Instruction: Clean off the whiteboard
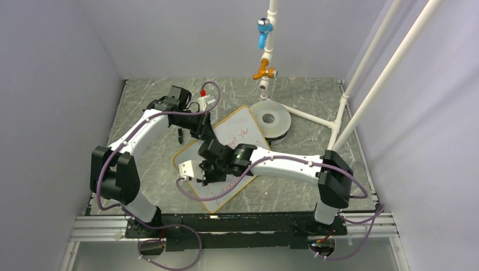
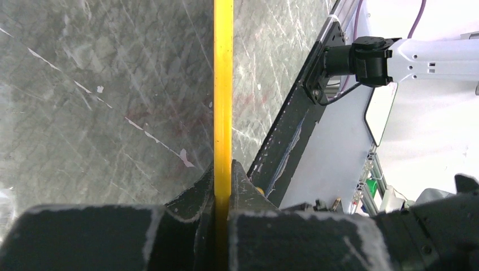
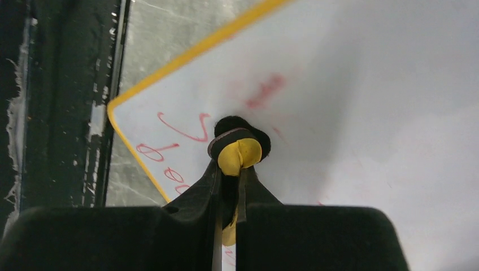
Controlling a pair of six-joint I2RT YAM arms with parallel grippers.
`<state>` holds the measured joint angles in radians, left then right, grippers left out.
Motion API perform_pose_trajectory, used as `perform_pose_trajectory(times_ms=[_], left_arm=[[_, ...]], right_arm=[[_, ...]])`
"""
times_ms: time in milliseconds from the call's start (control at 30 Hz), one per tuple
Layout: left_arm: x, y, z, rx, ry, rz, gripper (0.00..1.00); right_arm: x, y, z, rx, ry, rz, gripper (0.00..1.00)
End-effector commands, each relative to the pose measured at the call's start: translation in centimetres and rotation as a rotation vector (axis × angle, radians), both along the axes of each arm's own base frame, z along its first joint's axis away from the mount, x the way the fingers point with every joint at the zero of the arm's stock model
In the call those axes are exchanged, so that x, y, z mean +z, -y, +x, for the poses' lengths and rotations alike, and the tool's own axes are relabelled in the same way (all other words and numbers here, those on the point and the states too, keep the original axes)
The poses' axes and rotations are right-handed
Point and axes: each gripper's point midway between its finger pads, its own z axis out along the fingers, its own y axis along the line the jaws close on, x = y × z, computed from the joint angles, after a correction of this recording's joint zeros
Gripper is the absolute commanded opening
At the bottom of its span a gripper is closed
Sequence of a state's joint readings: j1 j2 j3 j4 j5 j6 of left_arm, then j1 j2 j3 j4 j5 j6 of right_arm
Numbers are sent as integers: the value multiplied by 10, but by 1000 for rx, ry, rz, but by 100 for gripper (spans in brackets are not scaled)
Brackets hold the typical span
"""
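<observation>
The whiteboard (image 1: 243, 121) lies slantwise mid-table, with an orange-yellow frame and red handwriting on it. My left gripper (image 1: 204, 131) is at its far left edge; in the left wrist view the gripper (image 2: 223, 176) is shut on the board's frame (image 2: 223, 84), seen edge-on. My right gripper (image 1: 208, 175) is over the board's near half. In the right wrist view it (image 3: 230, 169) is shut on a small yellow eraser with a black felt face (image 3: 240, 151), which touches the whiteboard (image 3: 367, 84) beside red writing (image 3: 186, 127) and faint red smudges (image 3: 265, 90).
A round grey disc (image 1: 271, 119) lies just behind the board. A white pipe with blue and orange valves (image 1: 264, 39) hangs above it, and slanted white pipes (image 1: 367, 84) stand at the right. A small black object (image 1: 179, 134) lies near the left arm.
</observation>
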<state>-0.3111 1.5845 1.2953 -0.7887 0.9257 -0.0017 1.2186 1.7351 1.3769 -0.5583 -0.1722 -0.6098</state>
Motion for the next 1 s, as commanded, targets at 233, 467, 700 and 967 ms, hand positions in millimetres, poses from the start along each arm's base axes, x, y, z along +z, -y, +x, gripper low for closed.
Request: perform_pose_trajectory(times_ms=[233,467,700,967], left_arm=[[22,13,-13,-65,-34,-123,0],[22,12,-13,-65,-31,-121,0],[24,12,-14,-65,-24,-124,0],[22,12,-13,-65,-27,-118,0]], right_arm=[[13,13,35,-76,13,60,0],[-8,-3,5,3,26,-4,0],[14,28,61,-138,50,46,0],[-4,13,17,-12,-2,14,0]])
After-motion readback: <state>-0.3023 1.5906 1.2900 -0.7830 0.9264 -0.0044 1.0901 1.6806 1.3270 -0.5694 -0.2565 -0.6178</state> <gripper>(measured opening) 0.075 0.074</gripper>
